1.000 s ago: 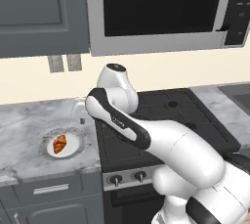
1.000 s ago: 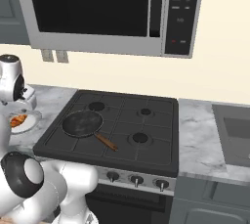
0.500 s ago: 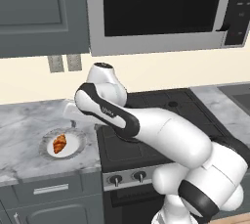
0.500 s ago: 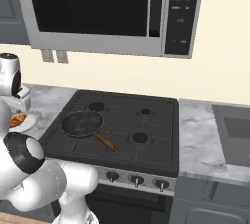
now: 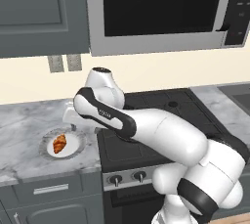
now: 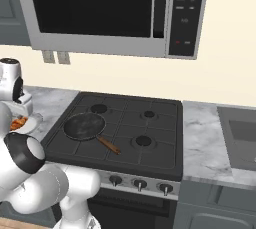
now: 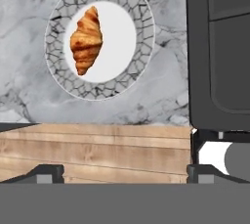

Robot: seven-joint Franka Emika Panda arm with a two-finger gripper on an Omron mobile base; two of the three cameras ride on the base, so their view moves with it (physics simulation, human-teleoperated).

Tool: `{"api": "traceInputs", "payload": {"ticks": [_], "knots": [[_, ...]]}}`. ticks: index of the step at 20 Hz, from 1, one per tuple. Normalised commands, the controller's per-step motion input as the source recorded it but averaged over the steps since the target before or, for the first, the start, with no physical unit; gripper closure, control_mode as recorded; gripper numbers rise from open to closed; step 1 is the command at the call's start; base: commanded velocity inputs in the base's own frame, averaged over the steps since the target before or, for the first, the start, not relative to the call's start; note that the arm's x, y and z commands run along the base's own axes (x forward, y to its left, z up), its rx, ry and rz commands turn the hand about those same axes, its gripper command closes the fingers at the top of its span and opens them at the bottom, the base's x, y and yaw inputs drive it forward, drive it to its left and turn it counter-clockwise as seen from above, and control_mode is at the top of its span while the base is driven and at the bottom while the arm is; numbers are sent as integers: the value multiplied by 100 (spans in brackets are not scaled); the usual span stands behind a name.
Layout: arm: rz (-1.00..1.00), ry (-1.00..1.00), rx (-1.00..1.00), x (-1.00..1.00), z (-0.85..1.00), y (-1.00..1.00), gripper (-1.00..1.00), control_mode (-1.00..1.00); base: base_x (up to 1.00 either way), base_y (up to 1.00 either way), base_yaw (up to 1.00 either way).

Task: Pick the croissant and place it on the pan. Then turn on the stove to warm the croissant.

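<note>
Marble worktop (image 5: 24, 125) beside my stove (image 6: 125, 128), croissant (image 7: 86, 39) on plate (image 7: 141, 37), pan (image 6: 84, 125) on burner, my pincer (image 7: 119, 171) above plate, tips apart.

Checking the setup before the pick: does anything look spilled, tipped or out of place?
Nothing stands out. The croissant lies whole on the plate on the counter, left of the stove. The pan sits flat on the stove's front left burner, empty.

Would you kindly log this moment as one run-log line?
phase: approach | gripper: open, above counter | croissant: on plate | pan: on stove
</note>
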Motion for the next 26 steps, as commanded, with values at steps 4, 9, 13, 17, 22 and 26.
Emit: {"api": "traceInputs", "payload": {"ticks": [4, 9, 13, 17, 22, 26], "knots": [[-2, 0, -3, 1, -16, 1, -100, -100, 0, 0, 0], [0, 0, -7, 0, 0, 6, -100, -100, 0, 0, 0], [0, 0, -9, 0, 0, 11, -100, -100, 0, 0, 0], [0, 0, -8, 0, -3, 13, -100, -100, 0, 0, 0], [0, 0, -7, 1, -13, 9, -100, -100, 0, 0, 0], [0, 0, -4, 7, -18, 6, -100, -100, 0, 0, 0]]}}
